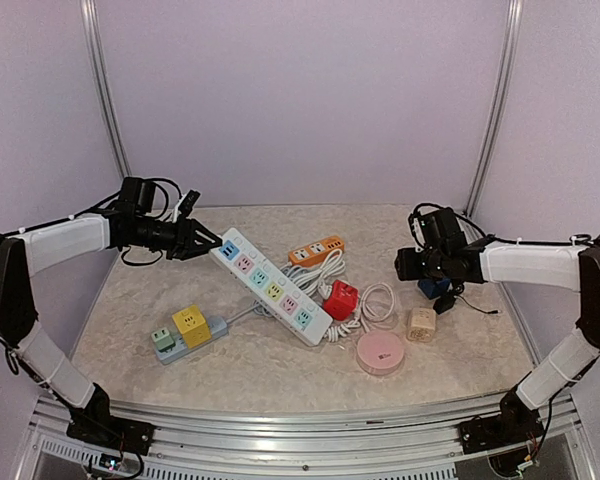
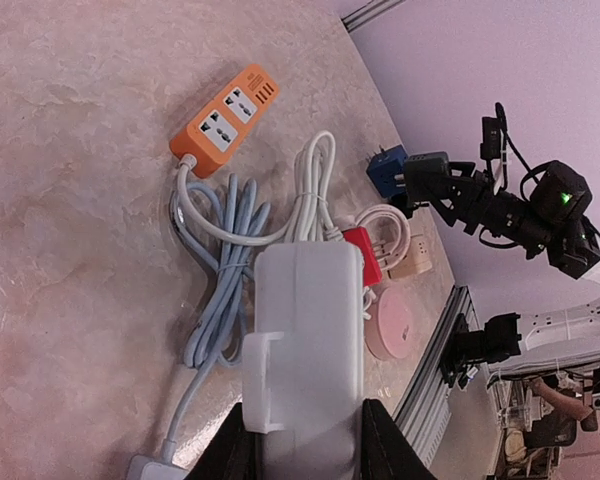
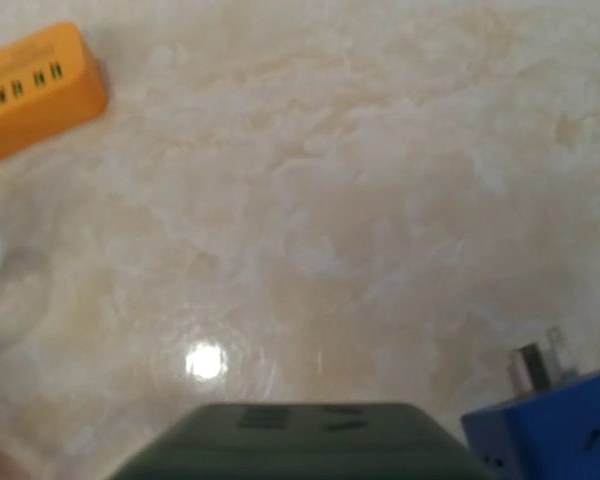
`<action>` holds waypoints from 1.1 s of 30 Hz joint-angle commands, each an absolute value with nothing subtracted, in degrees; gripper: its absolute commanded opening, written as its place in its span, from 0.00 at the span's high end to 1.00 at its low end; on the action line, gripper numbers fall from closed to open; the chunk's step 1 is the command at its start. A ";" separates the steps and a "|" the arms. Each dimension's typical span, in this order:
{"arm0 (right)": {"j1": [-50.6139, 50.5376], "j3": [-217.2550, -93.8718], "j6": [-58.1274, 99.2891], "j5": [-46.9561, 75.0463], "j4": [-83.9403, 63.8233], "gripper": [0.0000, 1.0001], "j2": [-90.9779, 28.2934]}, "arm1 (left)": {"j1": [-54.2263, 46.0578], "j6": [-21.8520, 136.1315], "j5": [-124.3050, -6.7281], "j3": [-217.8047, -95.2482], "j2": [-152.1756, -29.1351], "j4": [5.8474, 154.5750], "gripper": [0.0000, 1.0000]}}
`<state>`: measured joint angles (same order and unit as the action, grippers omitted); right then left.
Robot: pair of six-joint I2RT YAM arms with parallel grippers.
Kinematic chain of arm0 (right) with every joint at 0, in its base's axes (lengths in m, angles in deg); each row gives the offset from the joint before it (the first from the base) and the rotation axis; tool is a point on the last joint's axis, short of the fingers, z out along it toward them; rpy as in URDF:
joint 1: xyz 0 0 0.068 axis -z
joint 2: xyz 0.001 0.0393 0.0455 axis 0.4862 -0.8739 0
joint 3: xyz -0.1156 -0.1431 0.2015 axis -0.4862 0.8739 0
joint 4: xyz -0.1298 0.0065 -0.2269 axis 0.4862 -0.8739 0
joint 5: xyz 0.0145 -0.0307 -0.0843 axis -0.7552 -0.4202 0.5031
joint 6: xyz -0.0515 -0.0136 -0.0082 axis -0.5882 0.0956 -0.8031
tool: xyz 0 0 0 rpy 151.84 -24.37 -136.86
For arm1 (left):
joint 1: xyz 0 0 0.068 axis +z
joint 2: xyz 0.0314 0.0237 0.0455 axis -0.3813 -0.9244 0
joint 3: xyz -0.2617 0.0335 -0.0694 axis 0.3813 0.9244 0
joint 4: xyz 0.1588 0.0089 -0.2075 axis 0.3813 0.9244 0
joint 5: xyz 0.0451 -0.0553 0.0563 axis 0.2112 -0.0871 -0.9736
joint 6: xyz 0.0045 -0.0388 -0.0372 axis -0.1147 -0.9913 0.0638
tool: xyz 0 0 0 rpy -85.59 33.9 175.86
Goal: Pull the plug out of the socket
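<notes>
Pinching one end of the white strip (image 1: 270, 285), the left gripper (image 1: 195, 240) has its fingers (image 2: 385, 445) pressed against the strip's socket face and back. The strip runs straight out ahead of that gripper. Its coloured sockets face up in the top view, and one plain, narrow long side shows in the left wrist view. Its far end rests among the loose cables (image 2: 225, 290) on the counter (image 1: 460, 350).

The right gripper (image 1: 408, 263) hangs well apart from the strip, across the counter from the left gripper. It is closed part-way on a dark plug (image 2: 426, 172). The plug fills the bottom edge of the right wrist view and sits clear of every socket. Just beside this gripper, on its outer side, lies a blue adapter (image 3: 550, 420) with its metal prongs showing. Ahead of the right gripper and off to one side lies the orange strip (image 3: 30, 85); seen from the left gripper, it is beyond the white strip's far end.

Between the two grippers, near the white strip's far end, sits a red cube (image 1: 340, 298) against a white coil (image 1: 378, 300). A pink disc (image 1: 380, 352) and a beige adapter (image 1: 421, 323) lie below the right gripper, nearer the arm bases. Below the left gripper, a yellow cube (image 1: 191, 325) and a green plug (image 1: 163, 340) sit on a small grey-blue strip.
</notes>
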<state>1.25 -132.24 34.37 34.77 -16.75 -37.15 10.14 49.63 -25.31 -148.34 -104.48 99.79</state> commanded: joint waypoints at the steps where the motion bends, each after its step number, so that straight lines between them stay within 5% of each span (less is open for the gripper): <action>1: 2.19 -132.22 35.57 34.23 -16.97 1.00 -39.72 | 10.55 51.58 -28.94 -148.97 -106.44 101.32 0.91; 5: 2.19 -131.79 36.32 34.77 -16.95 1.00 -40.84 | 10.57 51.54 -29.44 -149.81 -108.72 102.78 0.89; 14: 2.15 -130.12 37.74 34.54 -15.47 0.84 -41.05 | 10.55 51.24 -32.21 -151.44 -115.09 104.70 0.82; 33: 2.19 -128.78 37.60 36.65 -16.37 0.40 -40.24 | 10.37 51.93 -39.88 -154.01 -120.39 108.43 0.29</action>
